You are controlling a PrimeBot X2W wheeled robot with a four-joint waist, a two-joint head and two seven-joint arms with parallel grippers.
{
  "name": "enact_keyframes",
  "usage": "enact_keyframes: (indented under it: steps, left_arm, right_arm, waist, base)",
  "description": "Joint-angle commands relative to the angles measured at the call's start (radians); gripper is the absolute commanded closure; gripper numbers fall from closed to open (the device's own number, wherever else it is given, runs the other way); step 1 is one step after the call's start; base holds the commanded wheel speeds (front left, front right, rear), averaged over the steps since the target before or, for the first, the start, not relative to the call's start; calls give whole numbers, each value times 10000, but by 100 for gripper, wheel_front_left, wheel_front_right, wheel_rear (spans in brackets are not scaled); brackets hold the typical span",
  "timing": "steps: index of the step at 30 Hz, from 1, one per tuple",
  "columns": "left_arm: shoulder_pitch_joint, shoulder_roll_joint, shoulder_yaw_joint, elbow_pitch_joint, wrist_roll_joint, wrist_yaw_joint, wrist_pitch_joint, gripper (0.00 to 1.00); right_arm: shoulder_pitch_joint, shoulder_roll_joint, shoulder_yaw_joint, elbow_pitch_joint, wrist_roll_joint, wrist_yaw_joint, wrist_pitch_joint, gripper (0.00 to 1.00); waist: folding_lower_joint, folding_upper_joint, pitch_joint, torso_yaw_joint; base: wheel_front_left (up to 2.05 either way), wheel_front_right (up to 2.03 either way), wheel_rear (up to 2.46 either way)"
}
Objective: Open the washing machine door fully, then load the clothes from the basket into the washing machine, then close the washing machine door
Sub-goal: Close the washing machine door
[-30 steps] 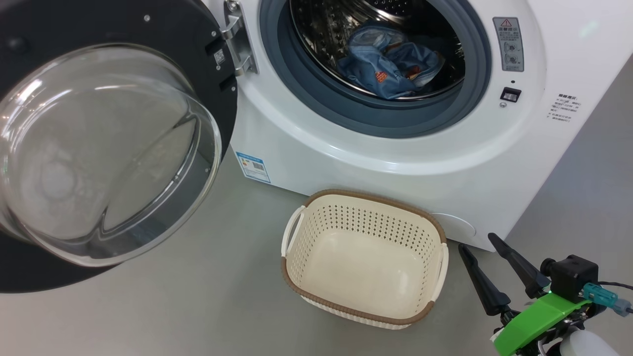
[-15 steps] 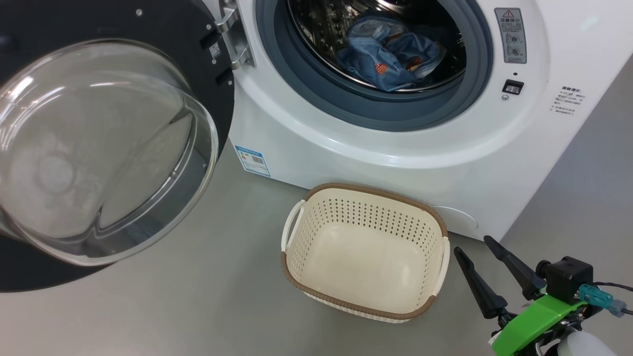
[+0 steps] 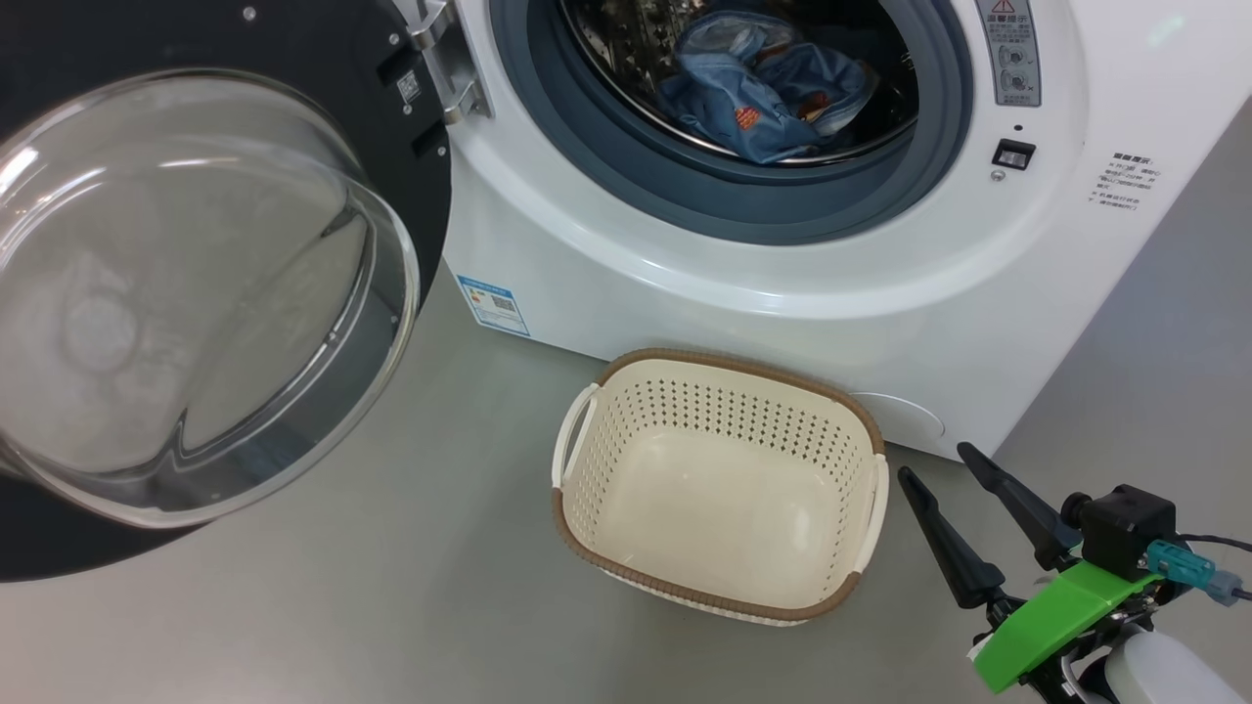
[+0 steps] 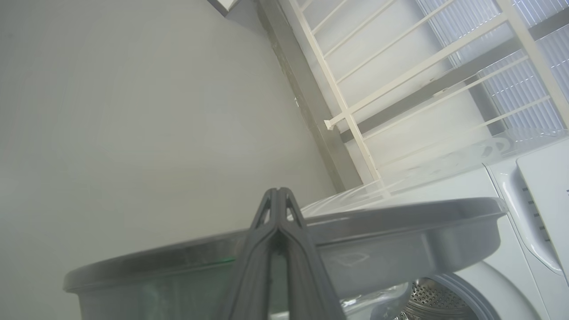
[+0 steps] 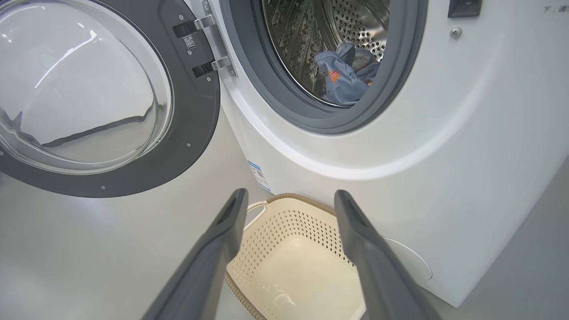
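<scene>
Plain grey floor (image 3: 411, 606), smooth and a bit shiny. In the left wrist view there's a white railing (image 4: 346, 119) with slatted blinds (image 4: 524, 84) behind it.

The washing machine (image 3: 704, 284) sits on that floor, and the washing machine door (image 3: 323, 59) is swung wide out to the left with its glass bowl facing the head camera. The clothes (image 3: 773, 93) are inside the drum (image 3: 606, 29), bunched in a blue heap with a little red patch showing. The basket (image 3: 726, 359) is on the floor right in front of the washer, empty.

There's a blue sticker (image 3: 492, 305) low on the front panel. The right gripper (image 3: 932, 460) hovers just right of the basket, fingers spread, grasping nothing. The left gripper (image 4: 278, 191) is clenched tight on nothing, up by the door's edge. Whether it's touching the door, I honestly can't tell from that angle.
</scene>
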State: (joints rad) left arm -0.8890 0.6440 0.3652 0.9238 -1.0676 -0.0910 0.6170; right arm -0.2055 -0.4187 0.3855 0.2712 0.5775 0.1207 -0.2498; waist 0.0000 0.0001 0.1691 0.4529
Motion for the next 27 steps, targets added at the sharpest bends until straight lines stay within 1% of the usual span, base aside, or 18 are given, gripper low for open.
enact_keyframes:
  steps: [1, 8, 13, 17, 27]
  left_arm:
    - [64, 647, 128, -376, -70, 94, 152, 100]
    - [393, 579, 90, -678, -91, 293, 402, 100]
    - [574, 517, 60, -816, -149, 290, 604, 100]
    - [737, 455, 25, -925, -224, 231, 812, 100]
    - [1171, 228, -206, -1174, -423, -111, 1334, 100]
  right_arm:
    - [-151, -166, 212, -183, 219, 100, -120, 0]
    - [-166, -190, 227, -169, 246, 100, -120, 0]
    - [-169, -203, 218, -176, 257, 100, -120, 0]
    - [-154, -177, 205, -173, 250, 100, -120, 0]
    - [-121, -132, 159, -175, 235, 100, -120, 0]
  waist:
    - [0, -1, -2, -29]
    - [0, -1, -50, -101]
    - [0, -1, -74, -133]
    - [0, -1, -117, -157]
    - [0, -1, -189, -116]
  base:
    - [0, 0, 0]
    - [0, 0, 0]
    - [0, 0, 0]
    - [0, 0, 0]
    - [0, 0, 0]
